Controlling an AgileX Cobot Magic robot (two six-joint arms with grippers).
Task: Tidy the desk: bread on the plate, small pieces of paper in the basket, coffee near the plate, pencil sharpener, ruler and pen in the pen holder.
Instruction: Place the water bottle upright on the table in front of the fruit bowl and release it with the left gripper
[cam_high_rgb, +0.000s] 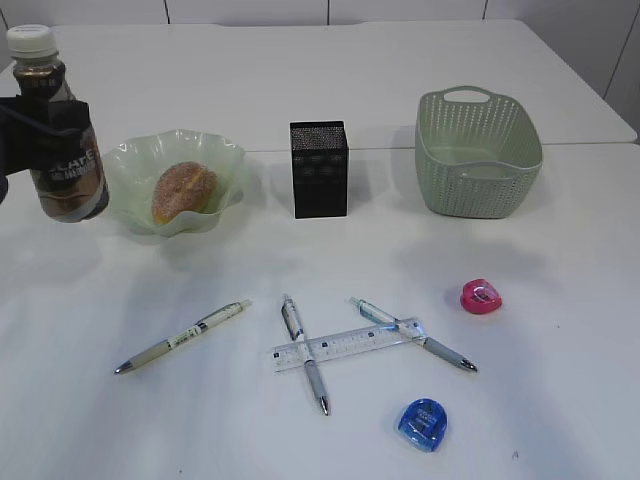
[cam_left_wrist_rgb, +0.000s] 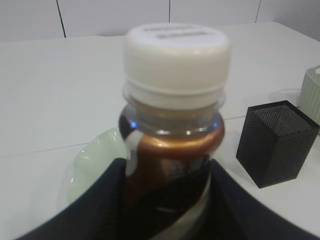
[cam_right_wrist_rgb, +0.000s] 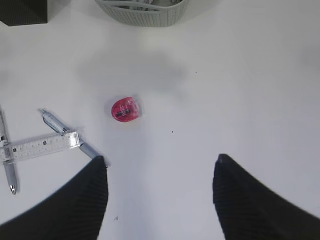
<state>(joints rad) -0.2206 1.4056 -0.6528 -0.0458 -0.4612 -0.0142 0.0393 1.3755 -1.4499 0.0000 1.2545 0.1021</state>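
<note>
Left fingers (cam_left_wrist_rgb: 167, 200) are closed around the body of the brown coffee bottle with swirled label and white cap (cam_high_rgb: 55, 125), one dark finger on each side of the label; the bottle hangs clear of the large plain white desk (cam_high_rgb: 320, 90), slightly tilted. Just beside these fingers, toward the middle of the desk, sits the pale green translucent plate with ruffled rim (cam_high_rgb: 130, 160), holding the oval golden-brown sugared bread (cam_high_rgb: 184, 191). Beyond the plate stands the square black mesh pen holder (cam_high_rgb: 319, 168).

Right fingers (cam_right_wrist_rgb: 160, 187) stand wide apart with nothing between them, hovering over bare desk. Ahead of them and slightly left lies a pink rounded pencil sharpener (cam_right_wrist_rgb: 125, 109). Farther ahead is the sage-green woven-look plastic basket (cam_right_wrist_rgb: 145, 12) (contents blurred). Left of the left-hand finger lies the short clear ruler with blue markings (cam_right_wrist_rgb: 40, 146), resting across two grey-barrelled pens (cam_high_rgb: 305, 352) (cam_high_rgb: 412, 335). A third pen (cam_high_rgb: 182, 337) lies well apart, and a blue sharpener (cam_high_rgb: 422, 423) is seen only in the exterior view.
</note>
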